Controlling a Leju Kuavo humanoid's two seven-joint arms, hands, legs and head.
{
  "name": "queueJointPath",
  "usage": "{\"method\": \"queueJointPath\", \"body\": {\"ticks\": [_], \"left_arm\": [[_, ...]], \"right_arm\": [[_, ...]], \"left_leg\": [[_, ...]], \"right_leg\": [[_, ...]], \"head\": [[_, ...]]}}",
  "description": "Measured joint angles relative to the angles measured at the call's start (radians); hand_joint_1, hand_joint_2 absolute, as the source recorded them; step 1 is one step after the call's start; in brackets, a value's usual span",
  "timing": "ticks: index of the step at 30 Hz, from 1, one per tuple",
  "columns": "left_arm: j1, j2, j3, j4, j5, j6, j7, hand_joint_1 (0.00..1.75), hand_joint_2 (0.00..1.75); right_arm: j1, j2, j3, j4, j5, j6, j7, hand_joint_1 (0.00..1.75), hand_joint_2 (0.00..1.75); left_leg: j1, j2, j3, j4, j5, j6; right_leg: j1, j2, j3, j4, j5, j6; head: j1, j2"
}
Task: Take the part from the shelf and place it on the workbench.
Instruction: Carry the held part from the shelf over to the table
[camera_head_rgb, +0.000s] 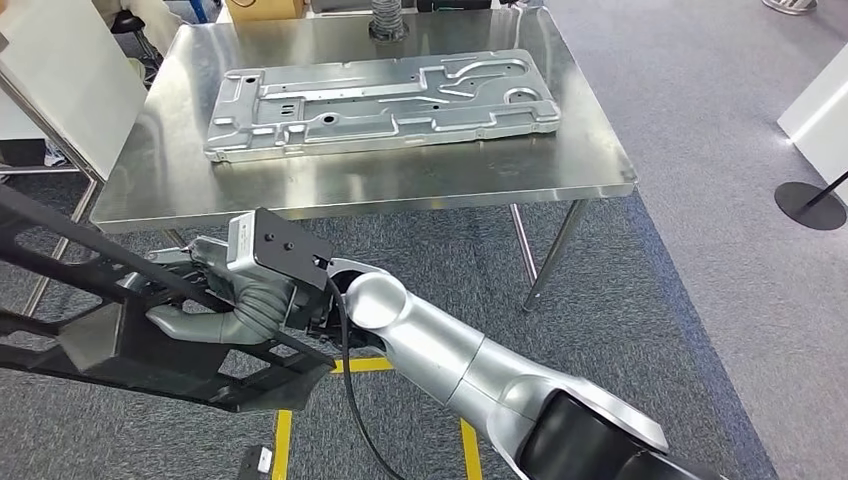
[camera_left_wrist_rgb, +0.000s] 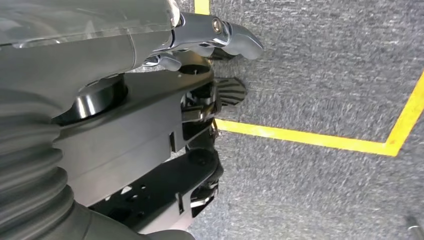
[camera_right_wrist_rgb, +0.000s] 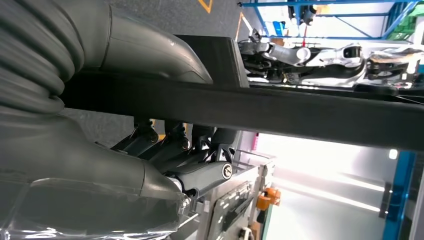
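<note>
The part is a large black open frame (camera_head_rgb: 120, 340), carried low over the grey carpet in front of the workbench (camera_head_rgb: 400, 185). My right hand (camera_head_rgb: 235, 300) reaches across from the lower right and grips one of its bars. In the right wrist view that bar (camera_right_wrist_rgb: 300, 112) runs between the thumb and the dark fingers (camera_right_wrist_rgb: 200, 172) of my right hand (camera_right_wrist_rgb: 165, 150). In the left wrist view my left hand (camera_left_wrist_rgb: 150, 45) holds a flat black section of the frame (camera_left_wrist_rgb: 130, 135), thumb on one face and fingers (camera_left_wrist_rgb: 200, 107) on the other.
A big silver stamped metal panel (camera_head_rgb: 380, 100) lies across the steel workbench, leaving a bare strip along its near edge. Yellow tape lines (camera_head_rgb: 365, 365) mark the carpet below. White boards (camera_head_rgb: 60, 70) lean at the left. A black stanchion base (camera_head_rgb: 810, 205) stands at the right.
</note>
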Motion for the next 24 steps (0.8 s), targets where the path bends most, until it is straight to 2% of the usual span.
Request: {"method": "queueJointPath", "body": {"ticks": [2, 4, 5, 6, 7, 9, 10, 11, 14, 16, 17, 19, 20, 21, 22, 23, 24], "left_arm": [[-0.001, 0.000, 0.000, 0.000, 0.000, -0.001, 0.000, 0.00, 1.75], [-0.002, 0.001, 0.000, 0.000, 0.000, -0.001, 0.000, 0.00, 1.75], [-0.001, 0.001, 0.000, 0.000, 0.000, -0.001, 0.000, 0.00, 1.75], [0.000, 0.002, 0.000, 0.000, 0.000, -0.001, 0.000, 0.00, 1.75], [0.000, 0.002, 0.000, 0.000, 0.000, -0.001, 0.000, 0.00, 1.75], [0.000, 0.002, 0.000, 0.000, 0.001, -0.001, 0.000, 0.00, 1.75], [0.000, 0.002, 0.000, 0.000, 0.001, -0.001, 0.000, 0.00, 1.75], [0.000, 0.002, 0.000, 0.000, 0.002, -0.001, 0.000, 0.00, 1.75], [0.001, 0.003, 0.000, 0.000, 0.003, 0.000, 0.001, 0.00, 1.75], [0.002, 0.002, 0.000, 0.000, 0.003, 0.000, 0.000, 0.00, 1.75], [0.001, 0.002, 0.000, 0.000, 0.004, 0.000, 0.000, 0.00, 1.75], [0.001, 0.003, 0.000, 0.000, 0.004, 0.000, 0.000, 0.00, 1.75], [0.002, 0.003, 0.000, 0.000, 0.004, 0.000, 0.000, 0.00, 1.75], [0.003, 0.003, 0.000, 0.000, 0.004, 0.000, 0.000, 0.00, 1.75], [0.003, 0.003, 0.000, 0.000, 0.004, 0.000, 0.000, 0.00, 1.75], [0.004, 0.003, 0.000, 0.000, 0.004, 0.000, 0.000, 0.00, 1.75], [0.004, 0.003, 0.000, 0.000, 0.004, 0.000, 0.000, 0.00, 1.75]], "right_arm": [[-0.005, 0.003, 0.000, -0.001, -0.002, -0.001, 0.000, 1.75, 1.75], [-0.009, 0.004, 0.001, -0.001, -0.003, -0.002, 0.000, 1.75, 1.75], [-0.009, 0.003, 0.002, -0.001, -0.003, -0.003, 0.000, 1.75, 1.75], [-0.008, 0.003, 0.003, -0.001, -0.003, -0.003, 0.000, 1.75, 1.75], [-0.007, 0.003, 0.003, -0.001, -0.003, -0.003, 0.000, 1.75, 1.75], [-0.007, 0.004, 0.003, -0.001, -0.003, -0.003, 0.000, 1.75, 1.75], [-0.008, 0.004, 0.003, -0.001, -0.003, -0.003, 0.001, 1.75, 1.75], [-0.009, 0.004, 0.004, -0.001, -0.003, -0.003, 0.001, 1.75, 1.75], [-0.009, 0.004, 0.005, -0.002, -0.005, -0.003, 0.004, 1.75, 1.75], [-0.011, 0.005, 0.005, -0.004, -0.007, -0.003, 0.005, 1.75, 1.75], [-0.012, 0.006, 0.005, -0.005, -0.008, -0.003, 0.005, 1.75, 1.75], [-0.011, 0.005, 0.005, -0.006, -0.009, -0.003, 0.005, 1.75, 1.75], [-0.010, 0.004, 0.005, -0.006, -0.009, -0.003, 0.005, 1.75, 1.75], [-0.008, 0.003, 0.005, -0.006, -0.009, -0.003, 0.005, 1.75, 1.75], [-0.007, 0.002, 0.006, -0.006, -0.009, -0.003, 0.005, 1.75, 1.75], [-0.007, 0.002, 0.006, -0.006, -0.009, -0.003, 0.005, 1.75, 1.75], [-0.007, 0.002, 0.006, -0.006, -0.009, -0.003, 0.005, 1.75, 1.75]], "left_leg": [[0.001, 0.001, -0.030, 0.067, -0.035, -0.009], [0.004, 0.001, -0.102, 0.200, -0.089, -0.017], [0.005, 0.001, -0.136, 0.254, -0.101, -0.020], [0.007, 0.001, -0.153, 0.274, -0.093, -0.022], [0.008, 0.001, -0.150, 0.253, -0.065, -0.023], [0.010, 0.003, -0.096, 0.123, 0.016, -0.022], [0.009, 0.003, -0.068, 0.061, 0.040, -0.019], [0.007, 0.003, -0.049, 0.020, 0.052, -0.015], [0.004, 0.001, -0.039, 0.001, 0.046, 0.004], [0.007, 0.001, -0.034, -0.004, 0.045, 0.016], [0.009, 0.001, -0.032, -0.006, 0.045, 0.021], [0.007, 0.003, -0.031, -0.006, 0.041, 0.028], [0.007, 0.002, -0.030, -0.006, 0.039, 0.030], [0.006, 0.002, -0.028, -0.005, 0.037, 0.030], [0.006, 0.000, -0.025, -0.005, 0.034, 0.030], [0.005, -0.001, -0.020, -0.004, 0.030, 0.029], [0.005, -0.002, -0.014, -0.004, 0.026, 0.027]], "right_leg": [[-0.007, -0.001, 0.012, -0.010, 0.000, -0.006], [-0.007, -0.003, 0.016, -0.011, -0.004, -0.010], [-0.007, -0.002, 0.018, -0.009, -0.007, -0.010], [-0.007, -0.002, 0.020, -0.008, -0.011, -0.010], [-0.007, -0.001, 0.025, -0.006, -0.015, -0.009], [-0.008, 0.000, 0.037, -0.001, -0.028, -0.003], [-0.006, 0.001, 0.041, 0.003, -0.034, 0.002], [-0.004, 0.001, 0.042, 0.005, -0.039, 0.006], [-0.003, 0.000, 0.043, 0.005, -0.046, 0.022], [-0.004, -0.001, 0.031, 0.035, -0.069, 0.033], [-0.005, -0.002, 0.009, 0.081, -0.093, 0.038], [-0.008, -0.002, -0.067, 0.225, -0.153, 0.045], [-0.009, -0.002, -0.105, 0.289, -0.170, 0.046], [-0.009, -0.002, -0.129, 0.320, -0.168, 0.047], [-0.009, -0.002, -0.131, 0.310, -0.145, 0.045], [-0.009, -0.002, -0.111, 0.255, -0.105, 0.041], [-0.007, -0.003, -0.079, 0.176, -0.058, 0.034]], "head": [[-0.003, 0.000], [-0.005, 0.000], [-0.005, 0.000], [-0.004, 0.000], [-0.005, 0.000], [-0.004, 0.000], [-0.005, 0.000], [-0.004, 0.000], [-0.004, 0.000], [-0.002, 0.000], [-0.001, 0.000], [0.001, 0.000], [0.001, 0.000], [0.001, 0.000], [0.001, 0.000], [0.001, 0.000], [0.001, 0.000]]}}
